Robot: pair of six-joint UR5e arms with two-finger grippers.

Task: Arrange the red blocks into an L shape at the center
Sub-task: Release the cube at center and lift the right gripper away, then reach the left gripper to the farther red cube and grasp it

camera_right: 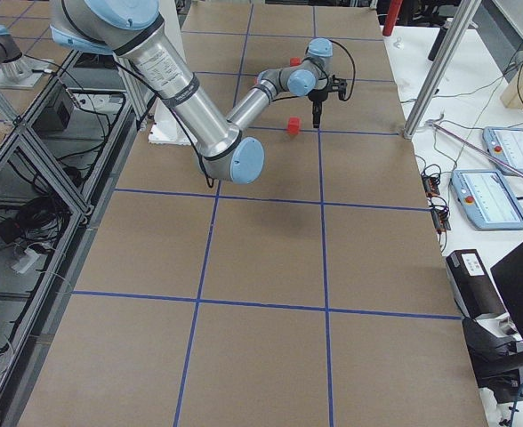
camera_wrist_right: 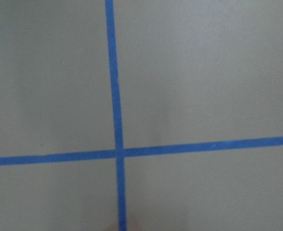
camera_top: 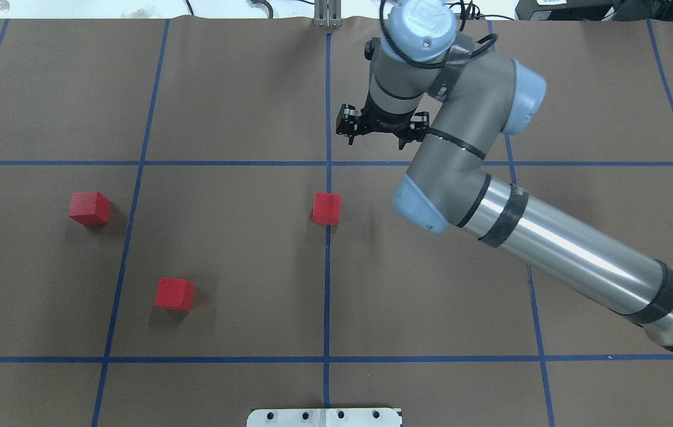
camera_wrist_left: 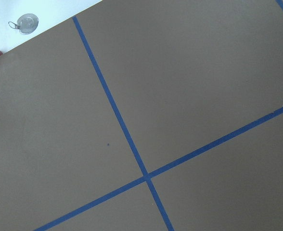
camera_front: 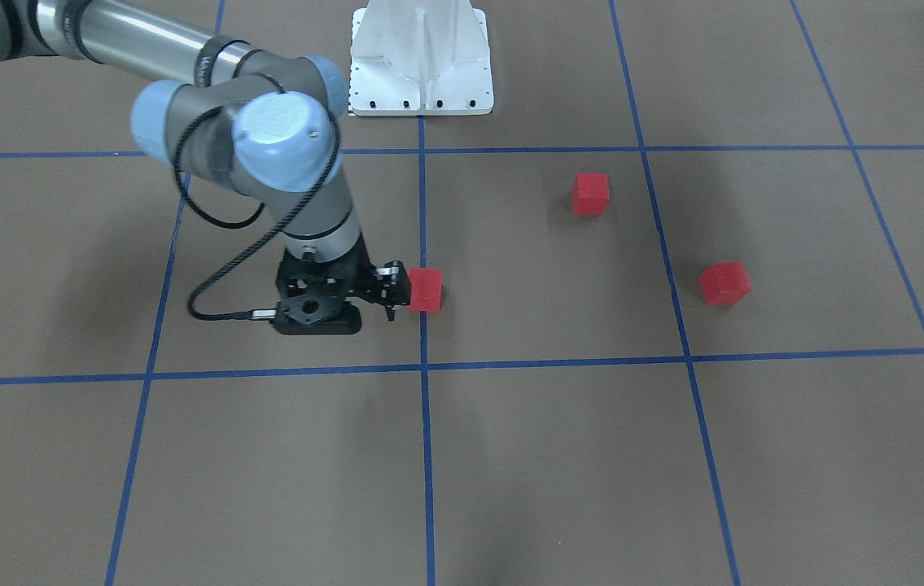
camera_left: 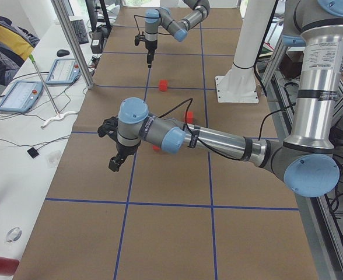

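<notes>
Hovering at one o'clock overhead from the red block (camera_top: 327, 208) on the center line (camera_top: 327, 284), the right gripper (camera_front: 391, 290) hides its finger gap under its wrist. The left gripper (camera_left: 112, 165) cannot be read either; the other red blocks (camera_top: 90, 208) (camera_top: 174, 294) lie at nine and eight o'clock.

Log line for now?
right claw: raised, no block held | one block: on middle tape line | two blocks: apart, robot's left | L: unformed

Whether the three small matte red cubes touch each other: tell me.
No, the red cube on the middle tape line, the far-left cube and the nearer cube all lie apart.
</notes>
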